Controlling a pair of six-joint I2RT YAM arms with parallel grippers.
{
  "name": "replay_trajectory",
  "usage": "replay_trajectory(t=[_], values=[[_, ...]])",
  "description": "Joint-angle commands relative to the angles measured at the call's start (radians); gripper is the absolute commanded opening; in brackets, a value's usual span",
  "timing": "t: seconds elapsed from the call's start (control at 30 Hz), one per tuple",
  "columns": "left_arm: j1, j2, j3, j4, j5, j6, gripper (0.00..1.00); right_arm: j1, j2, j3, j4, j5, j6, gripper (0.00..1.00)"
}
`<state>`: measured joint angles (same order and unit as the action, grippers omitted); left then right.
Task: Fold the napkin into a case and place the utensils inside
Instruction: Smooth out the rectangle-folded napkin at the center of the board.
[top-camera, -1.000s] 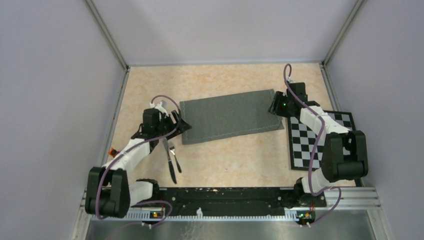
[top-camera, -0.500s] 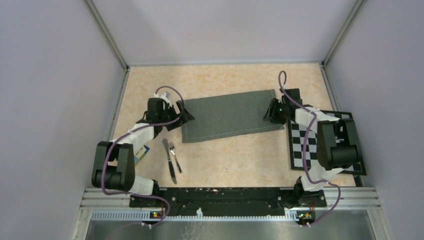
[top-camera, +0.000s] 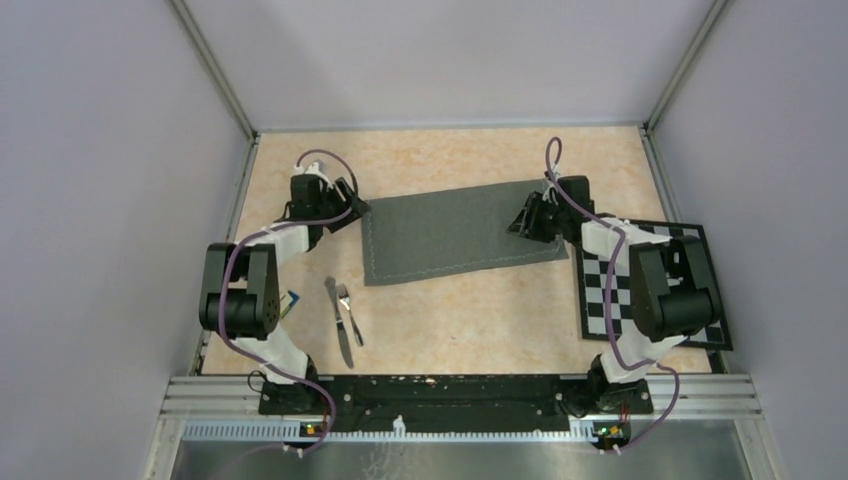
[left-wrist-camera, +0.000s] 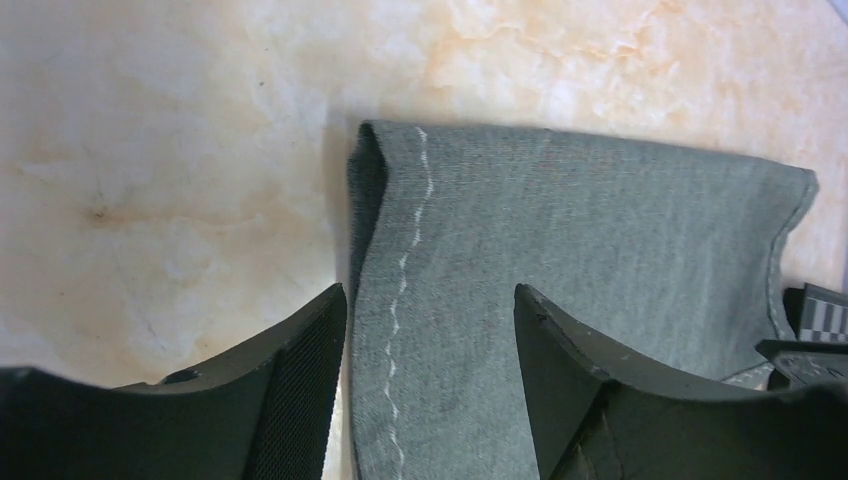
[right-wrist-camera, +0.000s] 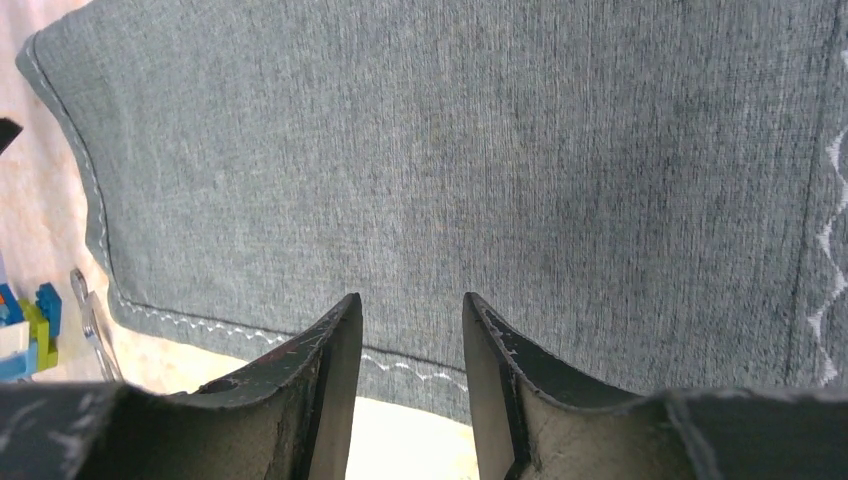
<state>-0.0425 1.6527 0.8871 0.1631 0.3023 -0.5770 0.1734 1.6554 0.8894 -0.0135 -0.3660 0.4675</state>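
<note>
Nearest the arm bases, the 2 utensils lie on the pale marbled table (top-camera: 450, 320), left of centre and just beside each other: the knife (top-camera: 338, 322), and to its right the shorter fork (top-camera: 350, 313). Both lie clear of the cloth and well apart from either gripper. A small blue item (top-camera: 291, 301) lies just left of them, beside the left arm. On the right side, a black-and-white checkered board (top-camera: 650, 290) lies flat, partly under the right arm.

Farther back, the napkin (top-camera: 455, 230) lies mid-table, folded into a long oblong. It sits slightly tilted, with a light stitched line along its near edge.

The left gripper (top-camera: 352, 210) sits at the oblong's far left corner. Its wrist view shows the 2 fingers (left-wrist-camera: 300, 380) spread wide to either side of the stitched left edge, where 2 layers of the fold show. They pinch nothing.

The right gripper (top-camera: 522, 218) hangs over the right end of the cloth. Its fingers (right-wrist-camera: 330, 370) stand apart with a narrower gap, and the cloth lies flat and ungrasped beneath them.
</note>
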Motion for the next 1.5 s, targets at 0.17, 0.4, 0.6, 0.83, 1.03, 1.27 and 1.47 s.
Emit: replay_trajectory(t=[0.17,0.4,0.6,0.83,1.03,1.27,1.47], values=[[0.014,0.139,0.103,0.087,0.062,0.045,0.65,0.003,-0.104,-0.024,0.048,-0.017,-0.010,0.40],[0.036,0.217,0.129,0.195,0.178,0.014,0.60,0.001,-0.132,-0.027,0.028,0.018,-0.035,0.40],[0.036,0.234,0.126,0.215,0.211,-0.002,0.45,0.001,-0.123,-0.032,0.035,0.011,-0.035,0.40],[0.065,0.228,0.130,0.208,0.201,0.000,0.29,0.001,-0.114,-0.033,0.049,-0.004,-0.032,0.39],[0.071,0.247,0.166,0.214,0.191,-0.019,0.15,0.002,-0.109,-0.033,0.048,-0.005,-0.033,0.39],[0.073,0.257,0.191,0.238,0.218,-0.042,0.00,0.001,-0.099,-0.028,0.048,-0.003,-0.033,0.39],[0.083,0.272,0.182,0.286,0.191,-0.073,0.00,0.002,-0.091,-0.028,0.053,0.001,-0.032,0.38]])
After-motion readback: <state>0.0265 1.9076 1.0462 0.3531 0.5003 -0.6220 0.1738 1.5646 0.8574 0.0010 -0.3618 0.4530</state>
